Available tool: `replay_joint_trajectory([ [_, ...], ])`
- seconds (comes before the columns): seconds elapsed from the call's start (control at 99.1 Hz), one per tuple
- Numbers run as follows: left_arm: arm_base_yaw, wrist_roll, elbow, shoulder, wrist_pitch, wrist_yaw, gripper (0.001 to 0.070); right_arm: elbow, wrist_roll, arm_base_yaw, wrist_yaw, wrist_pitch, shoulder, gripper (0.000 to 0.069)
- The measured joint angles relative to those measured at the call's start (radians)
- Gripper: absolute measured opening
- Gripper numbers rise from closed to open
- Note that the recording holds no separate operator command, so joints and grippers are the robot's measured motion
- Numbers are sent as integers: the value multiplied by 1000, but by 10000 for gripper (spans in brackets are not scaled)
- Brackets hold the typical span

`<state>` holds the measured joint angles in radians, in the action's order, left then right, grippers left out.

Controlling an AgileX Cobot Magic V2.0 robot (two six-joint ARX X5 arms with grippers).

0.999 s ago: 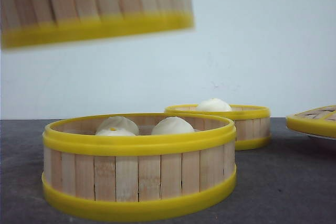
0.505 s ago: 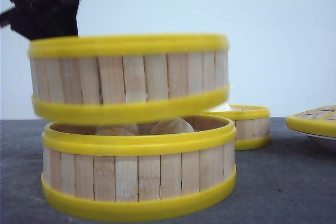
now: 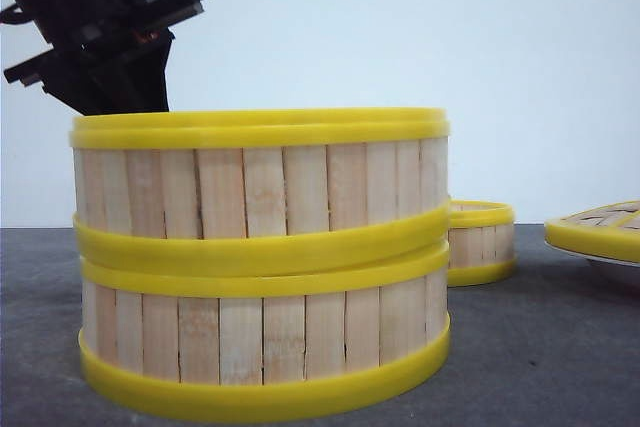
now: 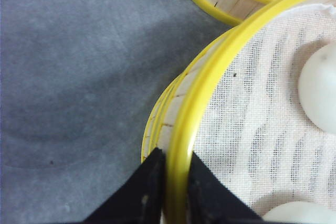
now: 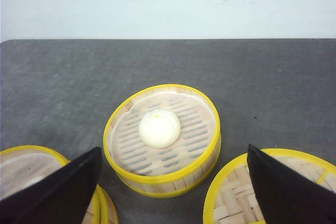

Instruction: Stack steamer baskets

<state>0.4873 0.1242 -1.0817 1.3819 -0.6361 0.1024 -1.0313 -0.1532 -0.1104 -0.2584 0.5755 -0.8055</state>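
Yellow-rimmed stack: you have the upper basket (image 3: 260, 187) sitting on the lower basket (image 3: 262, 342), rim to rim, at the near left of the grey tabletop (image 3: 540, 347).
Left arm pose: your black arm comes down from the upper left behind the stack and reaches to the upper basket's top rim on its left side.
Left tool (image 4: 176, 182): its two black fingers (image 4: 147, 192) pinch the upper basket's rim, one outside the wall and one inside over the white liner; buns (image 4: 320, 95) lie in that basket.
Right tool (image 5: 173, 192): you see it held high above the tabletop with its fingers spread wide and nothing between them.
Third basket (image 5: 163, 137): it stands alone, well apart from your right tool and behind and to the right of the stack, with one bun (image 5: 159, 128) in it.
Woven lid (image 3: 600, 227): it lies at the far right edge of the front view.
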Motion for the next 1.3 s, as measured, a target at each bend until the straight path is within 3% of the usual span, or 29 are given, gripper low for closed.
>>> replay_joint_trajectory([
  [0.767, -5, 3, 0, 40, 26, -21, 34, 0, 0, 0, 0, 4, 0, 544],
  [1.019, -14, 11, -2, 40, 45, -25, 179, 0, 0, 0, 0, 6, 0, 544],
  [1.302, -14, 11, -2, 32, 63, -25, 198, 0, 0, 0, 0, 9, 0, 544],
])
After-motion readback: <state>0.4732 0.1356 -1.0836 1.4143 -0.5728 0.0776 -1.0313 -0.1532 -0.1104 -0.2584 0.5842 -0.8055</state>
